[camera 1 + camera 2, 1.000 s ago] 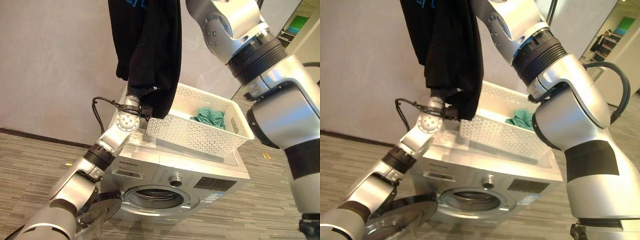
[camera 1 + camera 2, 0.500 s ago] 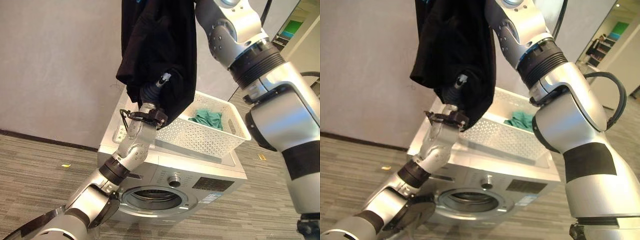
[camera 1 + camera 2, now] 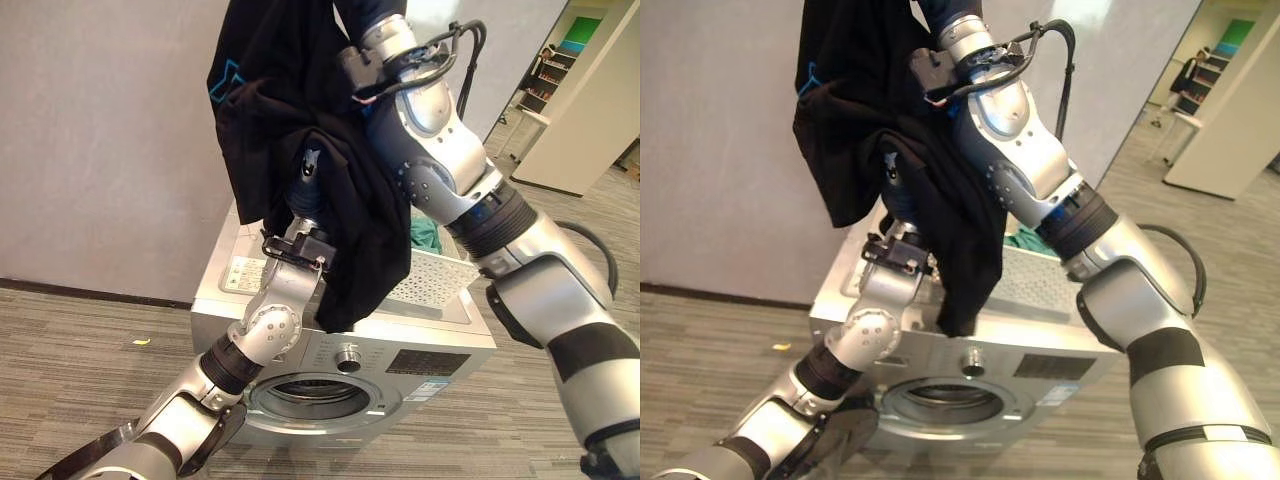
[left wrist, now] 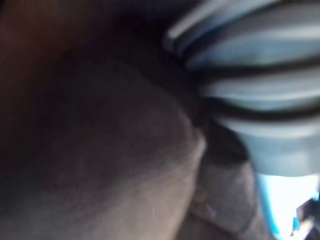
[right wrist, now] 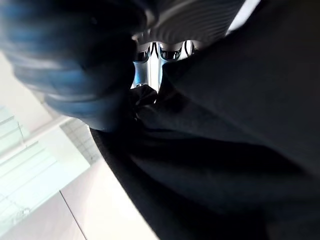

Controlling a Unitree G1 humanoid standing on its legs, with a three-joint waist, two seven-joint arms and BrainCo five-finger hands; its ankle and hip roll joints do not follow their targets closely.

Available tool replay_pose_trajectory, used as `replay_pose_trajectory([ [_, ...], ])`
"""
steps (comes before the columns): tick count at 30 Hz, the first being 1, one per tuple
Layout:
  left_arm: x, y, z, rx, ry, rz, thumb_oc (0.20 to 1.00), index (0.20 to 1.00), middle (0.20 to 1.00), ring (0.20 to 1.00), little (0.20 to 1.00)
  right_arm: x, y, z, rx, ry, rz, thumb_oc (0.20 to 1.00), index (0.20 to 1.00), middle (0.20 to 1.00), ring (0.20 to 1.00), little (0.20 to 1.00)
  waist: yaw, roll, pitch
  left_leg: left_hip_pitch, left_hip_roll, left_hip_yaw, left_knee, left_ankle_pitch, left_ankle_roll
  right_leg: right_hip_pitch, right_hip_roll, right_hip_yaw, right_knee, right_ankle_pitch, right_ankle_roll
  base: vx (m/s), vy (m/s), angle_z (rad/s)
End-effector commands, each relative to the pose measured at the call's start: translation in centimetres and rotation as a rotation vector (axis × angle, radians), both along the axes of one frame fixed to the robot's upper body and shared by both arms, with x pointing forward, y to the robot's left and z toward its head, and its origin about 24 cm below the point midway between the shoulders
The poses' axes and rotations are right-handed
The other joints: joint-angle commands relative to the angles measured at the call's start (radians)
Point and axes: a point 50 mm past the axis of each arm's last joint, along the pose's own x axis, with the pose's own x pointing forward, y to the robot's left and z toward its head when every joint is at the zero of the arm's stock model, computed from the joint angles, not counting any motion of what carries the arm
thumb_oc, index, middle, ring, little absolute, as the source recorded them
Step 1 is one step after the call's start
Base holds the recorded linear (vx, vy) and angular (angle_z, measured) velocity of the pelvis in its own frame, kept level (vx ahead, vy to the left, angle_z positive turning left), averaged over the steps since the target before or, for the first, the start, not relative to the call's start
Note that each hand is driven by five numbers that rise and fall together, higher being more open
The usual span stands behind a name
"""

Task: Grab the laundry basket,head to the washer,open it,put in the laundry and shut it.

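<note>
A small yellow scrap (image 3: pixel 141 341) lies on the grey wood-look floor (image 3: pixel 60 340) at the left, near the plain wall (image 3: pixel 100 140), with shelving (image 3: pixel 545 70) far right.

A black garment (image 3: pixel 340 190) with a blue print near its top hangs crumpled in the air, draped over my left robot hand (image 3: pixel 306 185) and bunched around my raised right arm; its lowest fold dangles below my left robot hand. Beneath it stands the silver washer (image 3: pixel 440 365), its round door (image 3: pixel 830 440) swung open down by my left arm, showing the drum opening. On the washer's top sits the white perforated laundry basket (image 3: pixel 440 275), with a green cloth (image 3: pixel 425 236) inside.
</note>
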Motion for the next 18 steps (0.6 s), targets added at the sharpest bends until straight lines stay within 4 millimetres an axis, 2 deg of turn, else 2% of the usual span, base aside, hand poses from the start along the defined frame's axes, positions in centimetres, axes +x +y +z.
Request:
replay_pose_trajectory([
  [1, 0.9, -1.8, 1.1, 0.036, -0.017, -0.008, 1.000, 1.000, 1.000, 1.000, 1.000, -0.9, -3.1, 2.9, 0.008, -0.152, -0.061, 0.200, 0.200, 0.200, 0.200, 0.200, 0.011, 0.044, -0.007, -0.007, 0.017, -0.022, 0.001, -0.018, 0.026, 0.035, 0.007, -0.006, 0.001, -0.021, 0.025, -0.01, 0.009, -0.05],
  [5, 1.3, -2.0, 0.7, 0.109, -0.011, 0.025, 1.000, 1.000, 1.000, 1.000, 1.000, -1.9, -3.9, 2.4, -0.038, -0.198, -0.048, 0.200, 0.200, 0.200, 0.200, 0.200, 0.002, 0.056, -0.004, -0.002, 0.016, -0.013, 0.001, -0.020, 0.029, 0.031, 0.005, -0.001, 0.002, -0.020, 0.028, -0.01, 0.006, -0.14],
  [11, 1.6, -2.6, 0.1, 0.183, 0.000, 0.043, 1.000, 1.000, 1.000, 1.000, 1.000, -1.8, -3.8, 2.4, -0.040, -0.195, -0.044, 0.200, 0.200, 0.200, 0.200, 0.200, 0.000, 0.063, -0.003, 0.005, 0.016, -0.003, 0.001, -0.022, 0.030, 0.030, 0.005, 0.008, 0.003, -0.018, 0.029, -0.01, 0.001, -0.06],
  [14, 1.6, -3.1, -0.1, 0.233, -0.010, 0.046, 1.000, 1.000, 1.000, 1.000, 1.000, -1.3, -2.9, 3.1, -0.020, -0.183, -0.051, 0.200, 0.200, 0.200, 0.200, 0.200, 0.001, 0.066, -0.004, 0.007, 0.016, 0.001, 0.001, -0.022, 0.032, 0.029, 0.005, 0.012, 0.002, -0.017, 0.029, 0.00, 0.002, -0.02],
  [15, 1.6, -3.5, -0.1, 0.259, -0.024, 0.042, 1.000, 1.000, 1.000, 1.000, 1.000, -1.0, -1.6, 3.7, -0.005, -0.171, -0.048, 0.200, 0.200, 0.200, 0.200, 0.200, 0.003, 0.066, -0.004, 0.008, 0.016, 0.005, 0.001, -0.022, 0.033, 0.027, 0.006, 0.016, 0.002, -0.014, 0.029, 0.00, 0.003, -0.05],
  [18, 1.5, -3.9, 0.1, 0.273, -0.039, 0.033, 1.000, 1.000, 1.000, 1.000, 1.000, -1.2, -0.4, 4.2, -0.007, -0.180, -0.043, 0.200, 0.200, 0.200, 0.200, 0.200, 0.005, 0.067, -0.004, 0.008, 0.015, 0.010, 0.001, -0.021, 0.033, 0.026, 0.006, 0.020, 0.002, -0.012, 0.029, 0.00, 0.006, -0.08],
])
